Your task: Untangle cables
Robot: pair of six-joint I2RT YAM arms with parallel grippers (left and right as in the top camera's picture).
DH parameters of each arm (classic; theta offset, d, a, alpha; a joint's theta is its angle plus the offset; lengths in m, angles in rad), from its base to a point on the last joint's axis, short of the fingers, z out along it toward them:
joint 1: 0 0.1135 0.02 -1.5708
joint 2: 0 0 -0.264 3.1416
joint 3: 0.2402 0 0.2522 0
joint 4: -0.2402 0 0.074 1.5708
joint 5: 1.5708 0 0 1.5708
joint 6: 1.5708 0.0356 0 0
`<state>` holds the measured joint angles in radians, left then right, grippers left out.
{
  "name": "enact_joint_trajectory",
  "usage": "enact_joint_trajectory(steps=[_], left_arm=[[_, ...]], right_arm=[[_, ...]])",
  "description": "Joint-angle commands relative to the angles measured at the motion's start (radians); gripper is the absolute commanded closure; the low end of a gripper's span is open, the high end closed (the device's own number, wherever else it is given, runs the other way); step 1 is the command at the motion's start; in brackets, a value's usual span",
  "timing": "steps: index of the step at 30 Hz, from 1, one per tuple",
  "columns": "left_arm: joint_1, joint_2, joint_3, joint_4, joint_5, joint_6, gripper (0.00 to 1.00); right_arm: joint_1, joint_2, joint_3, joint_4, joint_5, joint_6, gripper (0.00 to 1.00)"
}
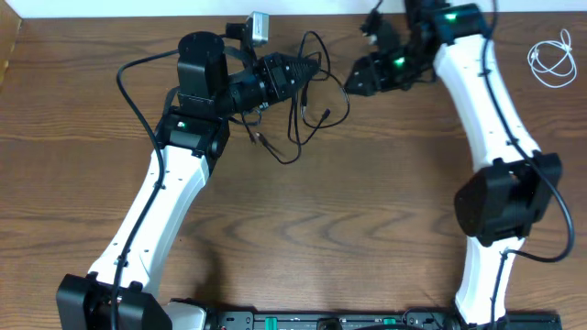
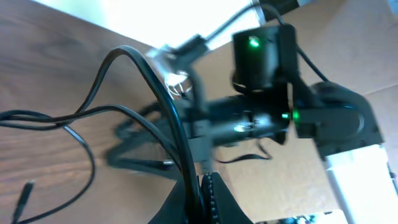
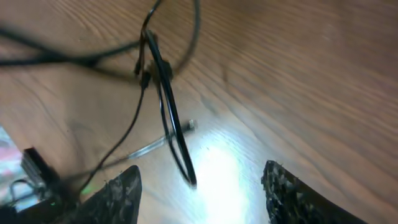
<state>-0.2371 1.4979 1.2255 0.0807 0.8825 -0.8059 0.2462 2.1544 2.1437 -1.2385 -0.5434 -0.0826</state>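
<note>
Black cable [image 2: 180, 148] pinched in left claw [image 2: 202, 188].

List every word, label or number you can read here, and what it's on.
None can be read.
On the base rail, at the overhead view's bottom edge: marks too small to read.
On the black cable: no print visible.

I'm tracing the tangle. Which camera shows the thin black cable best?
Overhead: the thin black cable shows almost whole, loops and plugs visible. Left wrist shows only strands running into the left gripper; right wrist shows a few loops before the open right gripper.
</note>
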Motion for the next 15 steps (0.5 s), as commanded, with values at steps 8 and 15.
enact_joint_trajectory(steps=[8, 15], left_arm=[[0.006, -0.015, 0.023, 0.011, 0.057, -0.038, 0.92], [0.086, -0.031, 0.023, 0.011, 0.057, -0.037, 0.92]], right_arm=[[0.065, 0.141, -0.006, 0.085, 0.333, 0.307, 0.68], [0.000, 0.209, -0.006, 0.015, 0.513, 0.479, 0.83]])
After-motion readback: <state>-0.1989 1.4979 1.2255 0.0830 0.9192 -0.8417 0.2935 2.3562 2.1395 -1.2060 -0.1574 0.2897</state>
